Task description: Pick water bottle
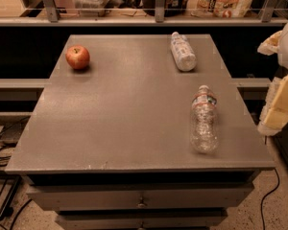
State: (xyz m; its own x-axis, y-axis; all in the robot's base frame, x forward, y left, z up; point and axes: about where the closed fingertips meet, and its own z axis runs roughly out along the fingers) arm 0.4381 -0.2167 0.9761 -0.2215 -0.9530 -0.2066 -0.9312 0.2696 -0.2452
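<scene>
Task object: the water bottle (204, 121), a clear, ribbed, see-through plastic bottle with a narrow reddish label band near the neck and a pale cap.
Posture of the task object: it lies on its side on the flat grey table top (125, 119), in the right half, nearer the front edge than the back.
Long axis: runs nearly front to back along the table, with the cap toward the far edge and the base toward the near edge, tilted only slightly.
End effector: the gripper (277, 110) appears as pale yellowish and white parts at the right border of the camera view, beyond the table's right edge and only partly in frame.
State of the end effector: cannot be told from this view; it carries nothing that can be seen and is not touching the bottle.
Governing relation: the water bottle lies to the left of the gripper as viewed, apart from it, with bare table top and the table's right edge between them; the gripper faces the bottle's long side.
Judged consequence: a reach inward over the right edge probably meets the ribbed body broadside, so closing across the narrow width suits the pick.
Distractor: a second plastic bottle wrapped in a white label (183, 51) lies further back on the table, well apart from the target.
Other object: a round red apple (78, 57) sits at the far left, clear of the path.
Progress: judged as approach; the grasp is not yet made.
</scene>
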